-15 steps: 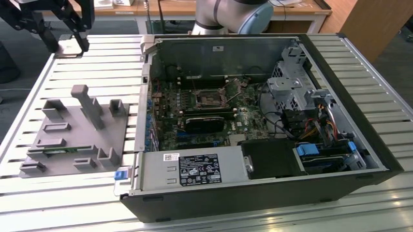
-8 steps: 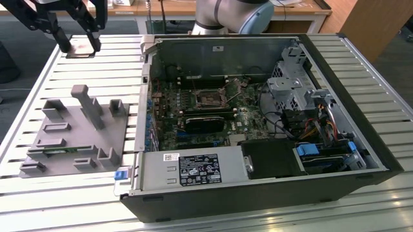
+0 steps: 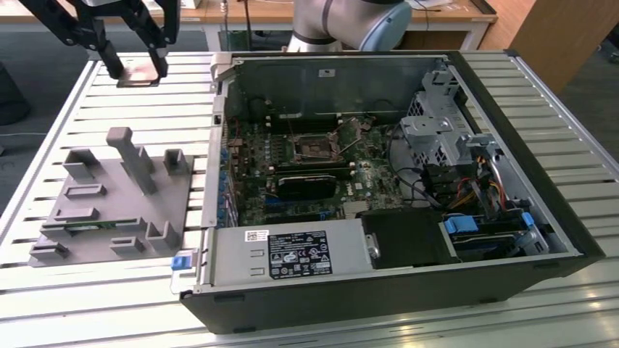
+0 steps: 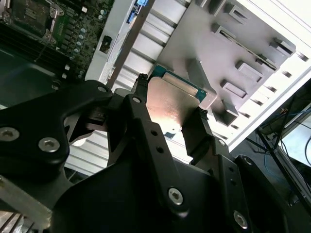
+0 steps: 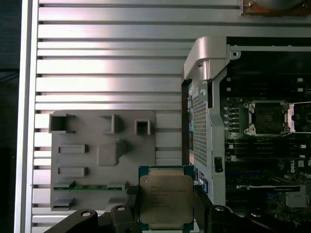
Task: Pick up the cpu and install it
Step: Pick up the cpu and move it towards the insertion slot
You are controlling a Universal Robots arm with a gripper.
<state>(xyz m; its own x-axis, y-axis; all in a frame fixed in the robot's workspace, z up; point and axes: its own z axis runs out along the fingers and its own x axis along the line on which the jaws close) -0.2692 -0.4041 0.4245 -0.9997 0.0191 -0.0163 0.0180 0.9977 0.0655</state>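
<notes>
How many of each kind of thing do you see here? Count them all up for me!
cpu, held in the gripper: 1
green memory stick: 1
grey holder tray: 1
open computer case: 1
Total: 4

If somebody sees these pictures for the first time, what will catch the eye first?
The shiny square cpu, clamped by its edges between the black jaws, above the slatted table. Next, the open computer case on the exterior view's right, its motherboard socket in the middle.
</notes>
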